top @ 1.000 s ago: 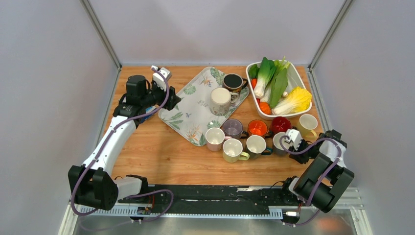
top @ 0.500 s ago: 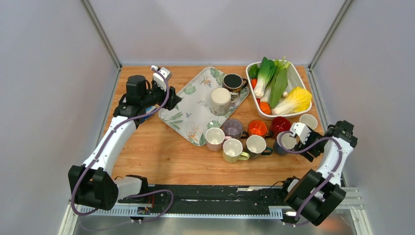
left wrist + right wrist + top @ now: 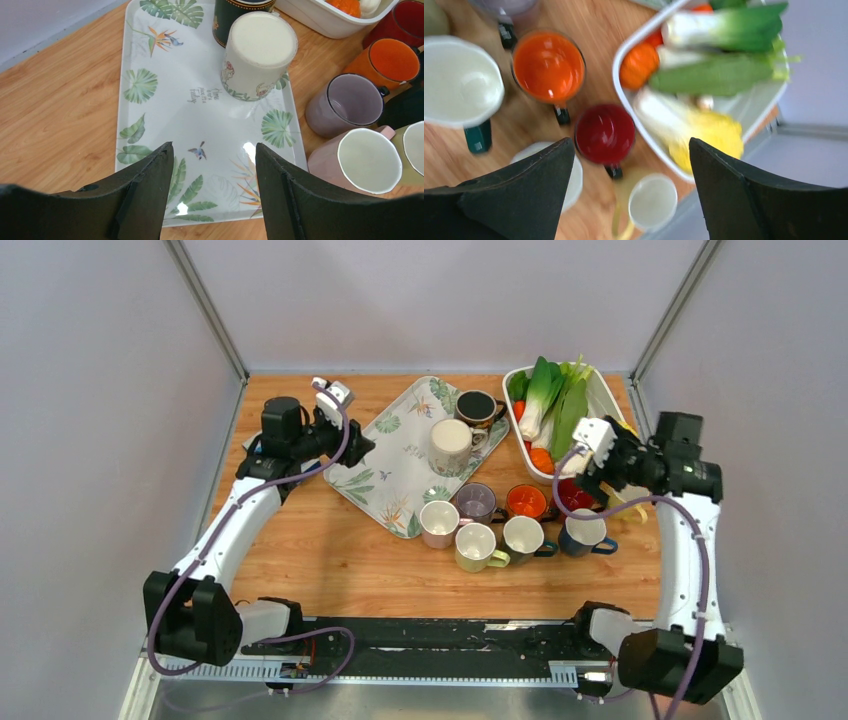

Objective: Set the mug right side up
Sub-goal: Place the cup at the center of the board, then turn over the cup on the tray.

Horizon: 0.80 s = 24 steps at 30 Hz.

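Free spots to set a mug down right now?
The tray is bare left and near of the upside-down cream mug. The table is bare between the upright mugs and its near edge. Crowded: mugs packed against the vegetable tub.

I am holding my left arm (image 3: 225, 535) stretched far forward, left gripper (image 3: 215, 150) nearly level with jaws partly open, right arm (image 3: 685, 550) standing raised, right gripper (image 3: 631, 142) pointing downward, jaws spread wide.

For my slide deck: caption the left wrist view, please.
Open left gripper above a leaf-print tray holding an upside-down cream mug and a dark mug.
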### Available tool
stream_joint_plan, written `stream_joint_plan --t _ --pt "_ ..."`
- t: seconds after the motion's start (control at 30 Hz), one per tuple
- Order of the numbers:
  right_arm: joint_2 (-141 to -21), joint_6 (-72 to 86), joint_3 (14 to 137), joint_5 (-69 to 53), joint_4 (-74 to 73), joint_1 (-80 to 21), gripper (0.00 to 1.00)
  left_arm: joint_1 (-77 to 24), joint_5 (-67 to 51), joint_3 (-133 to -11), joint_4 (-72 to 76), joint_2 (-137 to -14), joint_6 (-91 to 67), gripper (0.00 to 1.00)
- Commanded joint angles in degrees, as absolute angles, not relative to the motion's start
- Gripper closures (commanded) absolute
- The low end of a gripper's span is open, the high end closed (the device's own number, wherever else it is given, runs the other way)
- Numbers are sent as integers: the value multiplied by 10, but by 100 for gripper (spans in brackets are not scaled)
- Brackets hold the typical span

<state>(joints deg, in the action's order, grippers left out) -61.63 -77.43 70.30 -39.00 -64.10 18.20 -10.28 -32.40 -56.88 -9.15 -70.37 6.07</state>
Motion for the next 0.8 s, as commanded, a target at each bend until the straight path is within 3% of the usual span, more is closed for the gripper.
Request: stream_joint_plan --t 0.0,0.1,0.2,0.5,0.77 --pt "-667 -495 717 -353 -441 22 11 -101 -343 -594 -85 -708 53 32" --pt "-729 -415 731 -333 -363 -58 14 -101 -349 -604 -108 -701 63 32" --pt "-808 -369 765 -386 -331 -73 22 -101 -355 -608 -150 -691 94 32" --pt "-976 -603 818 -440 -329 -110 24 -101 -359 -620 -239 -660 149 32" --pt "-1114 -637 906 -402 -311 -132 24 -100 -356 -615 -276 -637 156 32"
